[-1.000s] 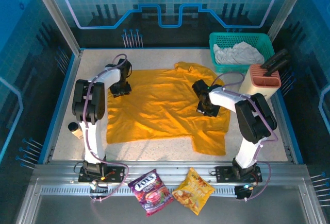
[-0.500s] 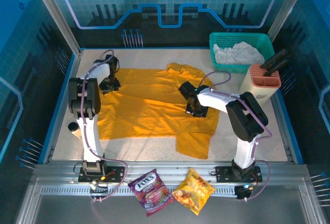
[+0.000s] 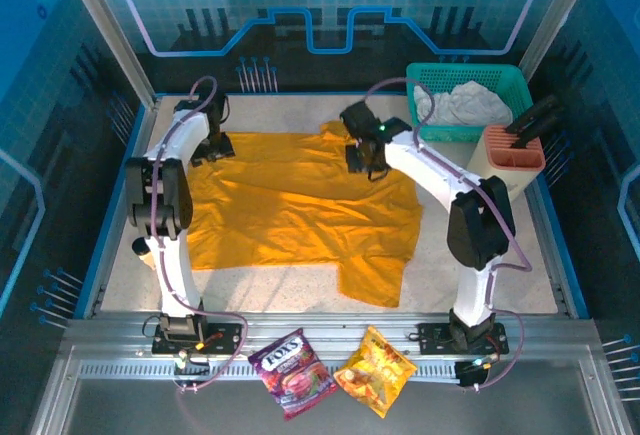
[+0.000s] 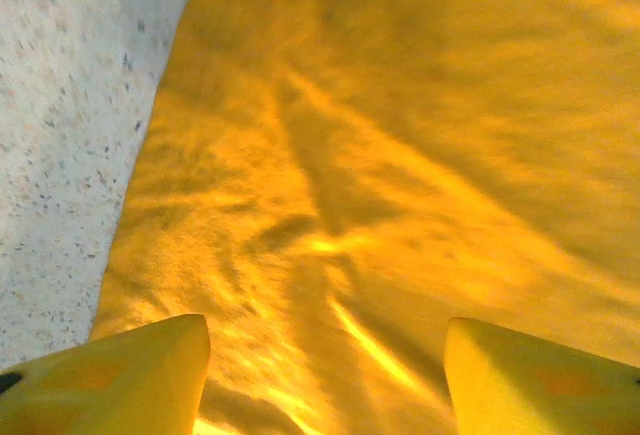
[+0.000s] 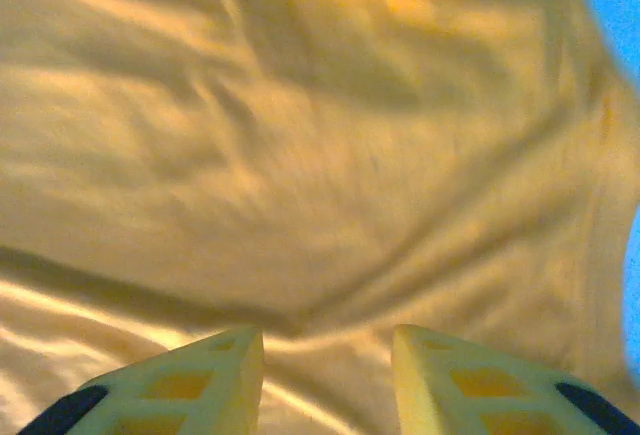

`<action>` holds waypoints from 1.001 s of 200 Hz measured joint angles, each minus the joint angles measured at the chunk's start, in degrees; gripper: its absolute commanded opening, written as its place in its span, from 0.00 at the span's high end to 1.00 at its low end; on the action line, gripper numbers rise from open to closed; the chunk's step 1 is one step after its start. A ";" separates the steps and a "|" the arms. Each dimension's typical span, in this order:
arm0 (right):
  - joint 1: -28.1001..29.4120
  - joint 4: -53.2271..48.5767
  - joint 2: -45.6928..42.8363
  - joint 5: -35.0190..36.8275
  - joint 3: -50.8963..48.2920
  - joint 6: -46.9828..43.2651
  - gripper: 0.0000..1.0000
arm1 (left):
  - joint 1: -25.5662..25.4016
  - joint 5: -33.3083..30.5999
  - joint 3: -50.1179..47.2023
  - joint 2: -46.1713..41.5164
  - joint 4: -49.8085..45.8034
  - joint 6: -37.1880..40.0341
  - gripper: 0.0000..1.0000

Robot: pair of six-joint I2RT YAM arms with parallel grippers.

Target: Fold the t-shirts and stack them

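The golden-orange t-shirt (image 3: 300, 205) lies spread flat across the middle of the table, with one sleeve (image 3: 372, 277) hanging toward the front. My left gripper (image 3: 207, 145) hovers at its far left corner. In the left wrist view that gripper (image 4: 325, 375) is open, fingers wide apart over wrinkled orange cloth (image 4: 380, 155) beside bare table (image 4: 70, 105). My right gripper (image 3: 366, 155) is over the shirt near its far sleeve. It is open over the cloth (image 5: 300, 155) in the right wrist view (image 5: 325, 370). The whitish-grey t-shirt (image 3: 462, 103) lies crumpled in the basket.
A green basket (image 3: 505, 80) stands at the far right, with a beige and orange holder (image 3: 505, 160) of dark-handled tools just in front of it. A small jar (image 3: 145, 251) sits near the left edge. Two snack packets (image 3: 293, 370) (image 3: 375, 368) lie on the front metal rail.
The orange shirt slid left and away. Both grippers travelled toward the far edge: the left to the far left corner, the right from the shirt's right part up to the far sleeve area.
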 measured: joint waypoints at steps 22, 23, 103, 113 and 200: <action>-2.21 -0.42 6.73 -2.23 12.20 -9.86 0.48 | -3.04 0.98 1.51 -3.37 -0.20 -0.02 0.37; -2.27 -0.39 6.99 -2.32 12.59 -10.19 0.48 | -3.21 1.07 1.51 -3.52 -0.22 0.00 0.37; -5.46 -4.42 37.81 -3.93 45.18 -28.87 0.45 | -11.69 6.86 -5.42 0.15 2.47 -3.48 0.46; -6.08 -4.37 38.71 -3.89 45.18 -29.31 0.46 | -12.83 7.13 -5.57 1.42 2.84 -3.89 0.45; -7.61 0.70 36.76 -3.45 33.55 -25.09 0.86 | -16.33 5.42 -9.84 4.57 5.22 -6.86 0.46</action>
